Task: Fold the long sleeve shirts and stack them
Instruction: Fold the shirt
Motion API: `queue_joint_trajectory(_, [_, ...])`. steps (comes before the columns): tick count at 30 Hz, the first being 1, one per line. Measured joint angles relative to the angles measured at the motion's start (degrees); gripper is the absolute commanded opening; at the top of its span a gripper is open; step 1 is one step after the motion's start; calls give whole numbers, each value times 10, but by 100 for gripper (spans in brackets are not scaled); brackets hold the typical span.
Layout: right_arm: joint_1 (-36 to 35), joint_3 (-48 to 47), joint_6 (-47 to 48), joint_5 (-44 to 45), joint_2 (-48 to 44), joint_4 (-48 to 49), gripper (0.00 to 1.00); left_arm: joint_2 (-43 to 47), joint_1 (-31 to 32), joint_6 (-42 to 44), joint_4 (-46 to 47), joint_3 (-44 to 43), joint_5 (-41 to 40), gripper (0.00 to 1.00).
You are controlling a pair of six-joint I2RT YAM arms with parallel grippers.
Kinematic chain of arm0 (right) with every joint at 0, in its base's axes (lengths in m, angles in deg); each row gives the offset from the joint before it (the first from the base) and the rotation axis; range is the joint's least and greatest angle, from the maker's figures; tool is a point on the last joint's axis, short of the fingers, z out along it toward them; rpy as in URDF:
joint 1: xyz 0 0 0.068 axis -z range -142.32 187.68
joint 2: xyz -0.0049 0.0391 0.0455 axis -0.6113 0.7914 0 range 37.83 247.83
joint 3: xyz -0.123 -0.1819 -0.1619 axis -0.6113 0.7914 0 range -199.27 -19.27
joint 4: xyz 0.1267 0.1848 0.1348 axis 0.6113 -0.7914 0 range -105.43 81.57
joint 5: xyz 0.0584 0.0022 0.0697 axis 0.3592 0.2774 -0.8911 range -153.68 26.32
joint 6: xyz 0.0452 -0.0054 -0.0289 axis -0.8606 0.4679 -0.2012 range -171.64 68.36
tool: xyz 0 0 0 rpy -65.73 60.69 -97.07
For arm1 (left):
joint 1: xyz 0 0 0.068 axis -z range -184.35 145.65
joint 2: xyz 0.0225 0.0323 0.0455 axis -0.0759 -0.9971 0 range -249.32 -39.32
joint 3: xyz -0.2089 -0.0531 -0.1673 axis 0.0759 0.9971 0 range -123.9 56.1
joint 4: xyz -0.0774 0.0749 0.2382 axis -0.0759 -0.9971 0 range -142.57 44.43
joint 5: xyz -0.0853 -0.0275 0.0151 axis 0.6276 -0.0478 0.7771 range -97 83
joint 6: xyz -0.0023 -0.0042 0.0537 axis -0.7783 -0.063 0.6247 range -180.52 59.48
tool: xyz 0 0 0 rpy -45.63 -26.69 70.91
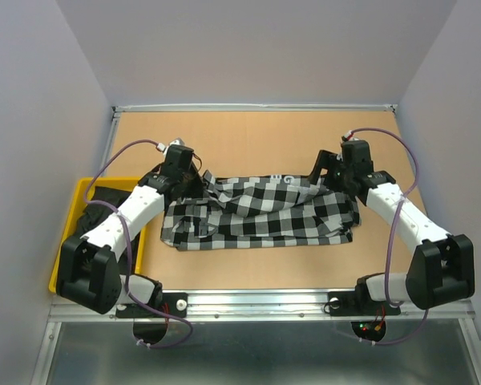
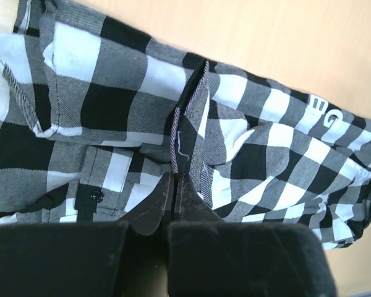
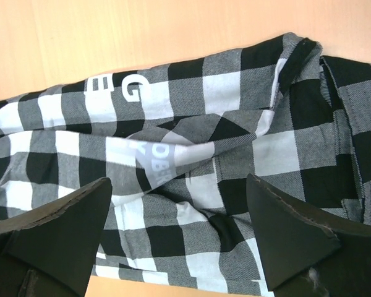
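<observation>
Over the check shirt (image 1: 256, 216), right pincer (image 3: 178, 182) hovers wide.

The check shirt (image 1: 260, 212) is soft woven cloth, matt, with a fine diagonal twill showing up close and neat stitched hems. Its white lettering (image 3: 131, 86) looks printed on, flat and smooth, and a small black button (image 2: 96, 197) has a slight shine. The surface (image 1: 256, 144) under it is tan board, matt and faintly grainy, edged by a brushed metal rail (image 1: 256, 301). The yellow tray (image 1: 62, 249) looks like smooth plastic, and the black shirt (image 1: 104, 199) in it is dull cloth. The arms (image 1: 132, 212) wear smooth white and black plastic shells with a slight sheen; the jaws are matt black, rough along their edges
</observation>
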Motion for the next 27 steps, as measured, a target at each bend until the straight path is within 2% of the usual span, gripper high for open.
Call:
queue_joint_trajectory(13, [0, 0, 3, -24, 14, 0, 94, 0, -31, -12, 19, 51, -6, 0])
queue_joint_trajectory(18, [0, 0, 5, -31, 19, 0, 94, -6, -38, -12, 37, 76, -5, 4])
queue_joint_trajectory(21, [0, 0, 5, -31, 20, 0, 94, -20, -38, -12, 48, 86, 2, 10])
queue_joint_trajectory(27, [0, -3, 4, -35, 28, -1, 93, -24, -38, -8, 50, 99, 10, 46])
